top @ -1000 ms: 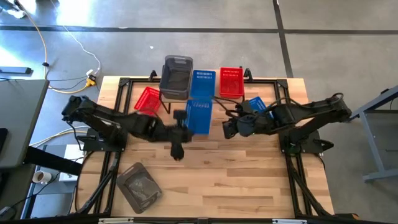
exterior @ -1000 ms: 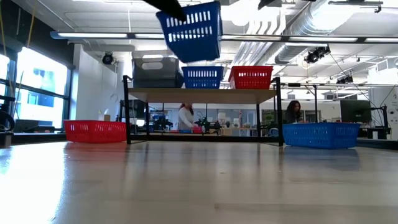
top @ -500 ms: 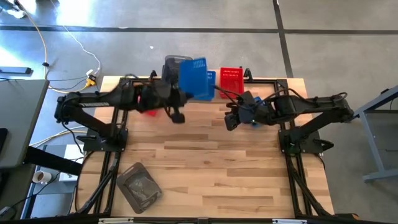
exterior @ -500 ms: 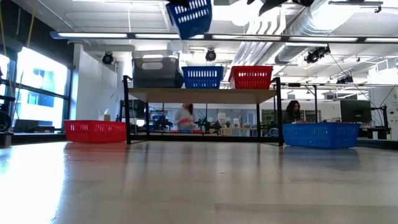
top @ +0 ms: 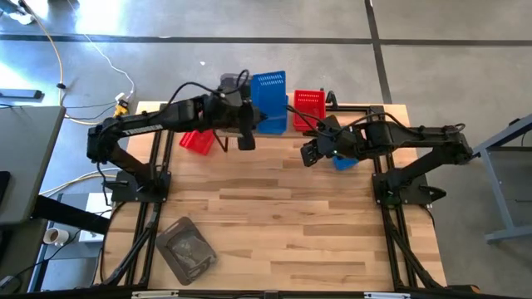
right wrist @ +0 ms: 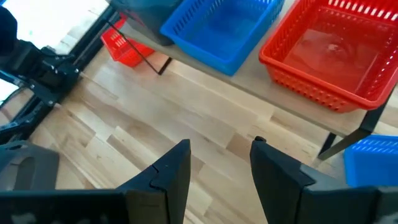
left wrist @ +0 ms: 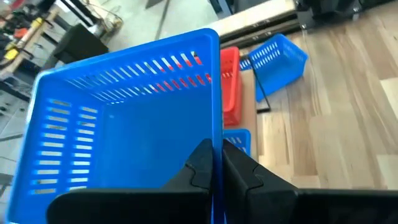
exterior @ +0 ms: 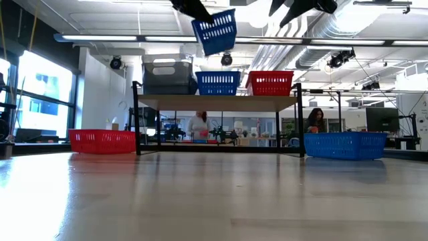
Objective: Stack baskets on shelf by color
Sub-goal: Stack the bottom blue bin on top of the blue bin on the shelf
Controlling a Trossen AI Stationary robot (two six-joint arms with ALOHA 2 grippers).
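My left gripper (top: 253,118) is shut on a blue basket (top: 268,93) and holds it high over the shelf (exterior: 217,102), above the blue basket (exterior: 217,82) that stands there. A grey basket (exterior: 167,77) and a red basket (exterior: 270,82) flank that one on the plank. On the table, a red basket (top: 195,141) lies at the far left, another blue basket (exterior: 344,144) at the far right, and a grey basket (top: 187,247) near the front left. My right gripper (top: 307,154) hovers open over the table in front of the shelf (right wrist: 249,87). My left gripper pinches one side wall of the blue basket at its rim (left wrist: 216,146), one finger inside the basket and one outside. The fingers slant down toward the right. The basket (exterior: 217,31) hangs tilted, lifted clear of the shelf and the baskets on it.
The shelf's black legs (exterior: 137,127) stand on the far part of the table. The wide wooden tabletop (top: 291,224) in front of it is bare apart from the grey, red and blue baskets. People sit in the room beyond the table (exterior: 314,120).
My left gripper has carried the blue basket from over the table's middle up and toward the far edge, to above the shelf's blue basket; the held basket has kept nearly the same heading on the way. My right gripper has drifted a little toward the far edge, still open.
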